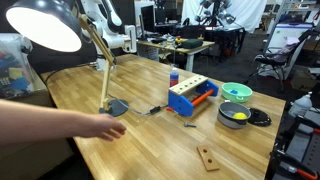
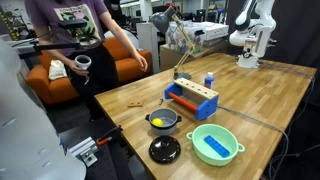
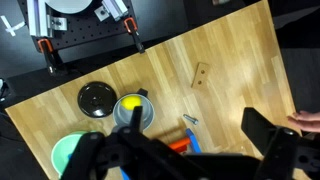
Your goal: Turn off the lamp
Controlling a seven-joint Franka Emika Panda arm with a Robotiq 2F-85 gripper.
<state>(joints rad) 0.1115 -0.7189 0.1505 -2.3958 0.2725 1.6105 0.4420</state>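
The robot arm (image 2: 250,28) stands raised at the edge of the table (image 2: 262,110) by the pot and black lid, bent over at the top with its claw hanging well above the wood. In the wrist view the gripper (image 3: 180,160) looks straight down at the tabletop. Its dark fingers (image 3: 268,148) are spread wide apart and there is nothing between them.

The lamp (image 1: 50,25) stands near one end of the table and shows in both exterior views. Its round dark base sits flat on the wood, the light wooden arm leans up from it, and the big dark shade glows bright white inside, so the light is on. The lamp (image 2: 183,55) is well apart from the claw, and I can't find it in the wrist view at all.

A person's bare forearm reaches in over the table, and the hand (image 1: 106,127) hangs in the air well short of the lamp base. The same hand (image 3: 308,120) peeks in at the edge of the wrist view.

In front of the lamp sits a blue toolbox (image 1: 190,97) with orange parts, and a small blue bottle (image 1: 174,76) stands just behind it. Further along are a green bowl (image 2: 213,145) with something blue in it, a grey pot (image 2: 162,121) holding something yellow, and a round black lid (image 2: 164,150). A small wooden block (image 1: 207,157) lies alone near the table's edge. Off to the side a person in a purple shirt (image 2: 78,25) stands by an orange couch (image 2: 128,62), cup in hand.
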